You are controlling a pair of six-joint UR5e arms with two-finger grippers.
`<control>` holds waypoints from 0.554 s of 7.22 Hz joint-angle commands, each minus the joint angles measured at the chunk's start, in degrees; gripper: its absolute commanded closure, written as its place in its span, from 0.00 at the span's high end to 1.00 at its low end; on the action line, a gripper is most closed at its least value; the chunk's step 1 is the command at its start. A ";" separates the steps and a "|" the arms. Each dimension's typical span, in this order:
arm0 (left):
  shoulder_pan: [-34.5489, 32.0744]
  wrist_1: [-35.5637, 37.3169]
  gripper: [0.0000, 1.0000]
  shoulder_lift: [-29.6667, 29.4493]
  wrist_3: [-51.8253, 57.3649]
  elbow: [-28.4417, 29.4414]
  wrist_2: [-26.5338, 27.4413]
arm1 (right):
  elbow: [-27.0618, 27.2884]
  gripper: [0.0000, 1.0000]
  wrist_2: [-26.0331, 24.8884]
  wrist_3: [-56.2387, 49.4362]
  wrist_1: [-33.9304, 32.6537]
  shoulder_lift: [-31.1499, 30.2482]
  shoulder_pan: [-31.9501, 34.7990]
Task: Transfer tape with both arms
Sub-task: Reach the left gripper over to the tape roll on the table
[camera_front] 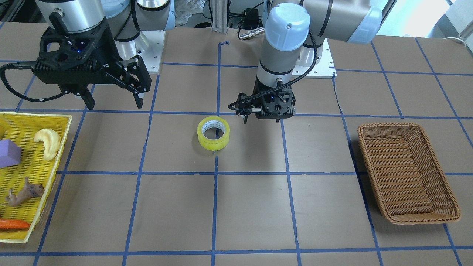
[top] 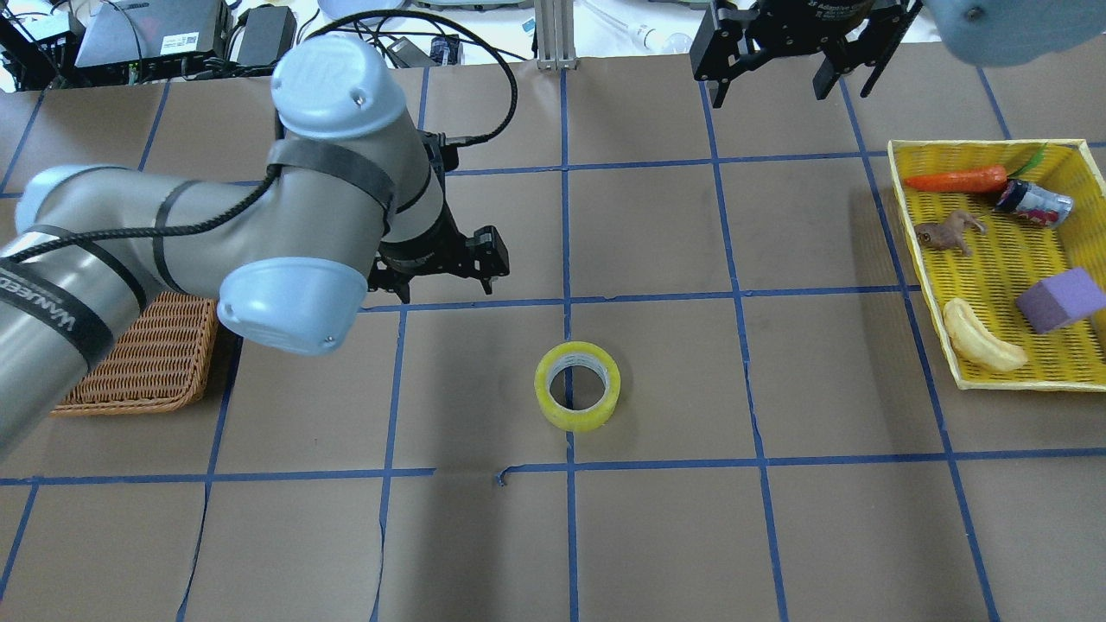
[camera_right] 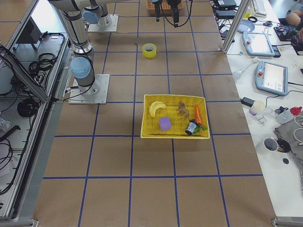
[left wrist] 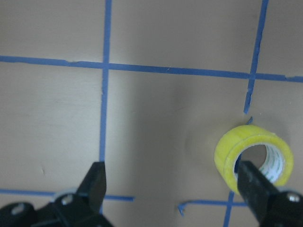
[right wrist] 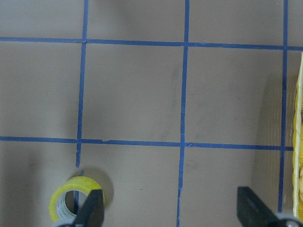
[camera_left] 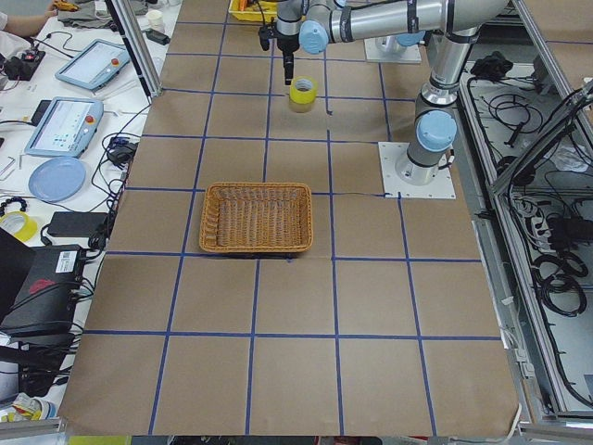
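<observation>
Tape (camera_front: 213,142) at rest on the table (camera_front: 258,207), lying flat with its core opening upward. The left gripper (left wrist: 173,187) hangs above the table with its jaws spread wide and nothing between them. In the left wrist view the roll lies outside the gap, just beside one finger (left wrist: 253,182), whose tip overlaps its rim. The right gripper (camera_front: 114,100) is held high, also spread and empty. The roll is well apart from it, low and off to one side, level with one finger in the right wrist view.

Handling, as judged: the roll is probably light, and the grey-white core makes it stiff, so it should not crush under a firm pinch. The outer wrap looks glossy and may slip, and a ring gripped across its full width can roll out of the jaws. The better hold is across one wall, with one finger down inside the core and the other on the outer face. This leaves the opposite wall free for the second gripper to take.
</observation>
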 commanded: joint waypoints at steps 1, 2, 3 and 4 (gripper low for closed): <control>-3.44 3.30 1.00 -3.74 -1.12 -3.38 0.00 | 0.09 1.00 0.00 0.17 0.00 -0.09 0.07; -4.84 3.91 1.00 -5.24 -1.04 -3.39 0.00 | 0.09 1.00 -0.08 -0.09 0.08 -0.18 0.07; -5.64 6.96 1.00 -7.51 -1.30 -3.48 -0.09 | 0.44 1.00 0.00 -0.35 0.08 -0.36 0.07; -6.26 8.64 1.00 -8.75 -1.47 -3.82 -0.09 | 0.44 1.00 0.00 -0.35 0.08 -0.36 0.07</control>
